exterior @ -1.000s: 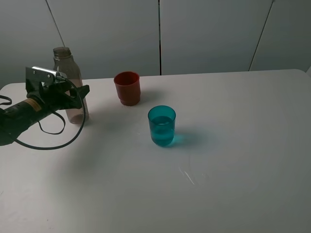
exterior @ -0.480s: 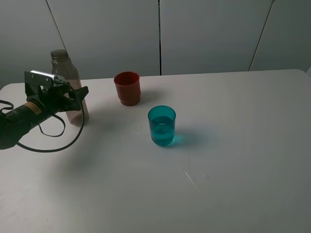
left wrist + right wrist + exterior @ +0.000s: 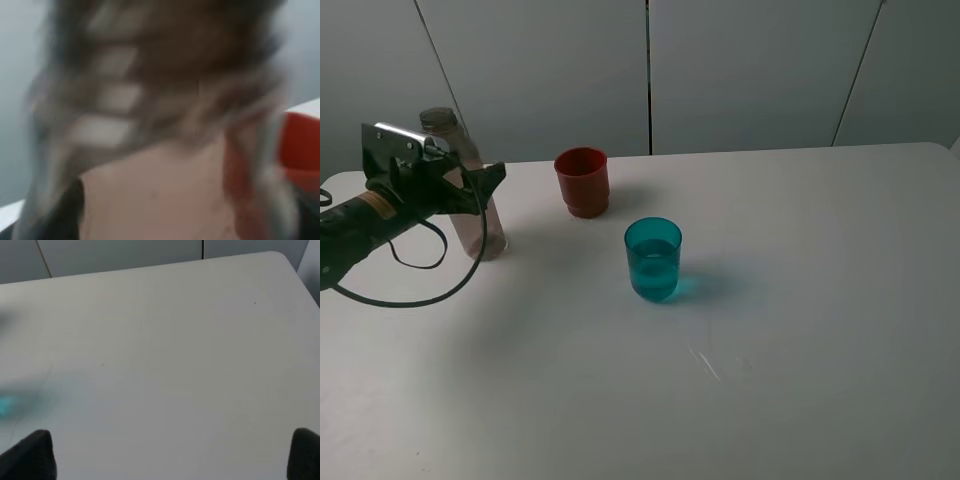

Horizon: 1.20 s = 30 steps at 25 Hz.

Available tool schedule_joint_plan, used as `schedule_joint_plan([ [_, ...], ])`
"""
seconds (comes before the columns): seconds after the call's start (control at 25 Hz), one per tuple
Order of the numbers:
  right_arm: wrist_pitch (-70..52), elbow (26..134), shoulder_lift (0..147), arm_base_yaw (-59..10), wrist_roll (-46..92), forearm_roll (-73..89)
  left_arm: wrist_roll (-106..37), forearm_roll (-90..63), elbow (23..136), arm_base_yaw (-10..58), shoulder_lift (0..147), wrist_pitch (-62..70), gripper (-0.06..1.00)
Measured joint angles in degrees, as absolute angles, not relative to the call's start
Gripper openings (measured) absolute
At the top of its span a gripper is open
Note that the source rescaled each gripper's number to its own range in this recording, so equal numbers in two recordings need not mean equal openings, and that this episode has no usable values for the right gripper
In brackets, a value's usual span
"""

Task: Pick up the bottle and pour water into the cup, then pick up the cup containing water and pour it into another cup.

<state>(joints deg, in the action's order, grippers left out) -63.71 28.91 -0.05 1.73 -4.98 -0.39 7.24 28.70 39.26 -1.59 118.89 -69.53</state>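
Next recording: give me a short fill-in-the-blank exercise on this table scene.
1. The left pincer is at the tall ____.
2. The teal cup holds some ____.
3. The red-brown cup stands ____.
4. The right pincer has its jaws ____.
Missing words: bottle; water; upright; open.

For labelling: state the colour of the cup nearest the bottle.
Red-brown cup, clearest in exterior high.

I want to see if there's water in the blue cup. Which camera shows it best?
The exterior high view: the blue cup stands whole and sharp there, with liquid visible inside. The right wrist view catches only a blurry teal smear at its edge, and the left wrist view doesn't show it.
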Motion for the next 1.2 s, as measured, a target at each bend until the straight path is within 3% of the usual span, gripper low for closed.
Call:
schedule_joint_plan([
  [0.4,-63.71,28.91,-0.05,1.73,-4.88,-0.39,7.24,28.91,37.58,-1.59,104.20,-68.14,0.99],
  [0.68,-63.71,28.91,-0.05,1.73,-4.88,-0.39,8.39,29.46,37.58,-0.19,87.77,-52.50,0.99],
  [0.92,-63.71,28.91,-0.05,1.73,-4.88,-0.39,18.00,31.75,37.58,9.08,79.08,-37.65,0.99],
  [1.2,-63.71,28.91,-0.05,1.73,-4.88,-0.39,15.66,23.62,35.14,22.45,81.04,-34.28,1.00],
])
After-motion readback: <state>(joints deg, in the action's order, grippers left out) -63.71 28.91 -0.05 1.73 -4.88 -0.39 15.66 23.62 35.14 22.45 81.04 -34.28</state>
